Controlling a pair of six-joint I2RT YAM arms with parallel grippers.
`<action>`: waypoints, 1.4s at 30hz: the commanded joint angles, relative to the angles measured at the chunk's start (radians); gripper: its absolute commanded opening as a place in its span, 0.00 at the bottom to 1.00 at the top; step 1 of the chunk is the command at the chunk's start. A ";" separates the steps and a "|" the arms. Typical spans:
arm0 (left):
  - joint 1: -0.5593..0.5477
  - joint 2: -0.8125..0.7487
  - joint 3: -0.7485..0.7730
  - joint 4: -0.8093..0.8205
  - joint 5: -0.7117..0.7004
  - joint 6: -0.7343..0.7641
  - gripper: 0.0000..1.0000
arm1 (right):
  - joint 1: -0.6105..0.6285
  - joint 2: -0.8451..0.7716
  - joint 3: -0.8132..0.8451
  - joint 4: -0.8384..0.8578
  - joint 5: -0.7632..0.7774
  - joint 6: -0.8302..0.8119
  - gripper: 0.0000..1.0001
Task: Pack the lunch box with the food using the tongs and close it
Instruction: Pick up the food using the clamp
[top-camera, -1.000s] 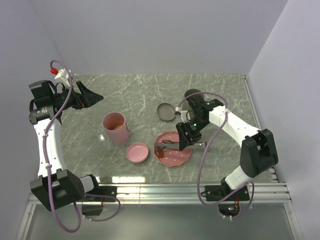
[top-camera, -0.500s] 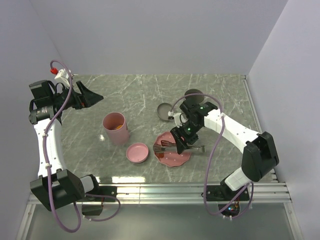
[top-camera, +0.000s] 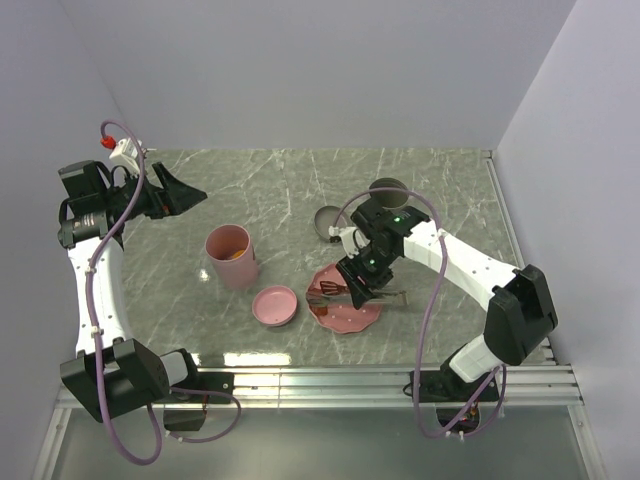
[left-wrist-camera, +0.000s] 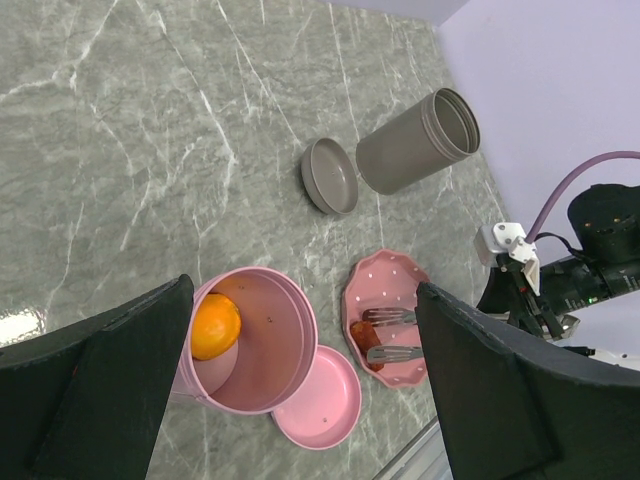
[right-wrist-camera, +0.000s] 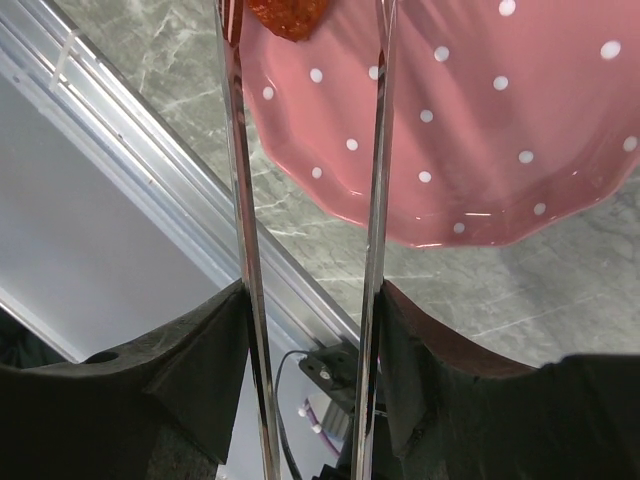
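My right gripper (top-camera: 358, 283) (right-wrist-camera: 310, 330) is shut on the tongs (top-camera: 328, 290) (right-wrist-camera: 240, 200), its pads pressing both thin metal arms from outside. The slotted tips (left-wrist-camera: 392, 318) hover over the pink scalloped plate (top-camera: 352, 318) (right-wrist-camera: 480, 130), one on either side of a reddish-brown sausage bit (left-wrist-camera: 365, 342) (right-wrist-camera: 290, 15). The arms still stand apart. The pink round lunch box (top-camera: 232, 256) (left-wrist-camera: 262, 340) stands upright and uncovered, with an orange inside. Its pink lid (top-camera: 275, 305) (left-wrist-camera: 320, 395) lies beside it. My left gripper (top-camera: 185, 190) (left-wrist-camera: 300, 300) hangs open high above the lunch box, empty.
A grey cylinder container (top-camera: 386, 190) (left-wrist-camera: 415, 140) stands upright at the back, with a grey lid (top-camera: 328, 222) (left-wrist-camera: 330, 175) next to it. The table's metal rail edge (top-camera: 380, 378) runs along the front, close to the plate.
My right gripper has carried the tongs a little left and forward over the plate, bringing the tips to either side of the sausage bit. The left arm has not moved.
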 joint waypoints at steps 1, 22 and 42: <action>0.003 -0.008 -0.009 0.027 0.013 0.007 0.99 | 0.019 -0.024 0.051 0.010 0.019 0.007 0.58; 0.003 -0.018 -0.018 0.022 0.008 0.016 0.99 | 0.046 -0.029 0.061 0.005 0.064 0.010 0.45; 0.003 -0.014 -0.009 0.025 0.014 0.005 0.99 | -0.017 -0.165 0.034 -0.018 0.090 -0.008 0.32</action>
